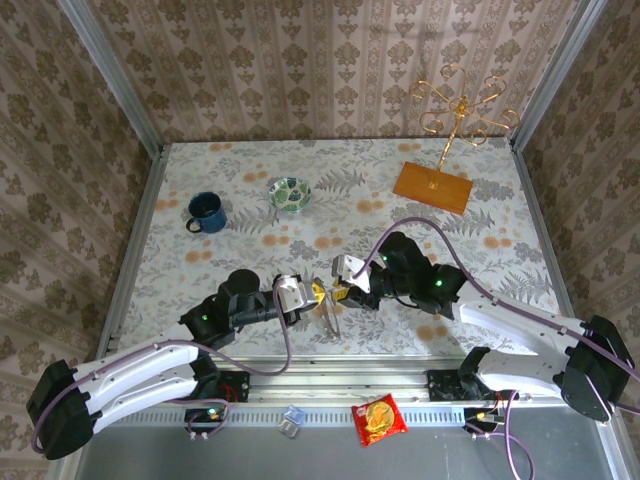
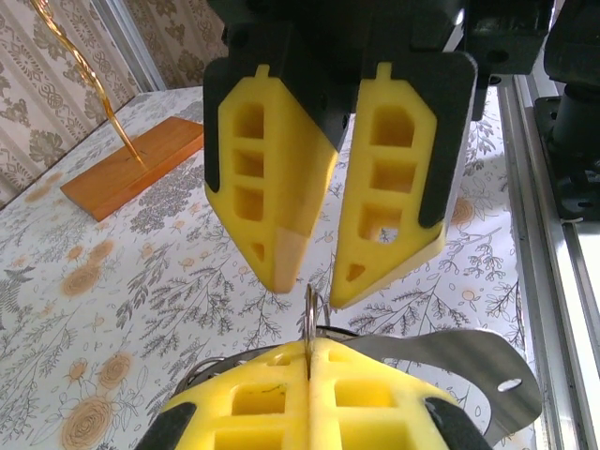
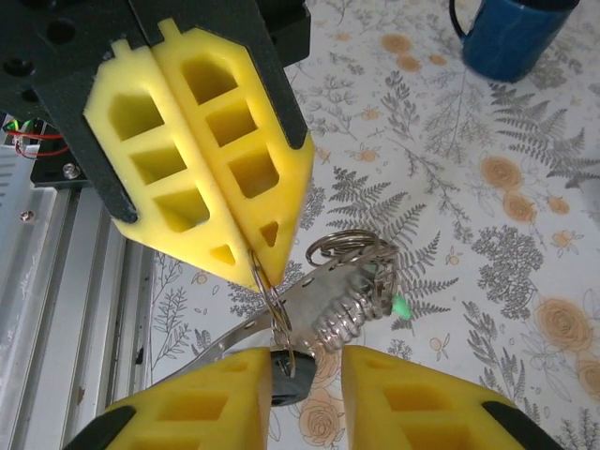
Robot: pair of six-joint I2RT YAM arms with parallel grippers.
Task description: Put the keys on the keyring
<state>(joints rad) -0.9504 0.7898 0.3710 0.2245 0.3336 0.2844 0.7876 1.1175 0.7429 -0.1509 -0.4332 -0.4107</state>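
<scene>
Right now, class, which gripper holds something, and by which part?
The left gripper pinches the keyring by its thin wire loop, edge-on at its tips. The right gripper has its jaws standing apart; no grip shows.

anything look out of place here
a red snack packet and a small clear piece lie off the table, down on the grey ledge at the near edge, apart from the other things.
</scene>
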